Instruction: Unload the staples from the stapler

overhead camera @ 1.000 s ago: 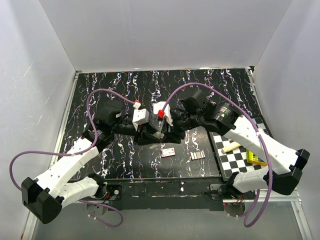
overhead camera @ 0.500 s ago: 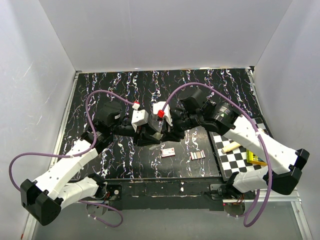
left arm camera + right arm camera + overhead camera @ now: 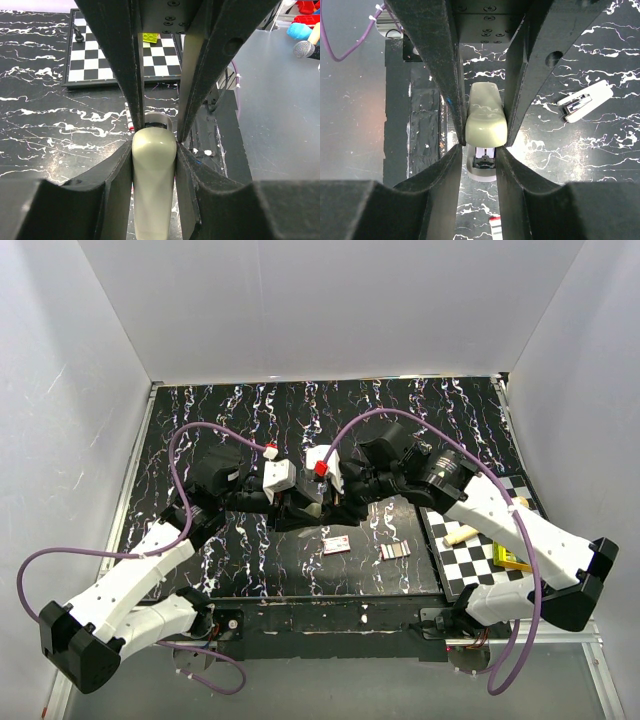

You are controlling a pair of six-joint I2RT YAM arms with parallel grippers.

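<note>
The stapler [image 3: 153, 185] is held above the black marbled table [image 3: 230, 410], between both grippers in the middle of the top view. My left gripper [image 3: 299, 506] is shut on its cream rounded top, which fills the gap between my fingers in the left wrist view [image 3: 154, 150]. My right gripper [image 3: 336, 502] faces it from the other side. In the right wrist view its fingers [image 3: 445, 175] sit on either side of the cream top [image 3: 486, 117]. A dark pusher shows under the top. From above the stapler is mostly hidden.
A small pink-and-white box [image 3: 337, 545] and a grey staple strip [image 3: 395, 551] lie on the table near the front. A checkerboard [image 3: 480, 560] at the right carries a pale wooden stick [image 3: 462, 534] and a yellow item [image 3: 512, 558]. White walls surround the table.
Both grippers have stayed in place, still joined at the stapler. The left arm's elbow has moved a little left. Nothing was let go.
</note>
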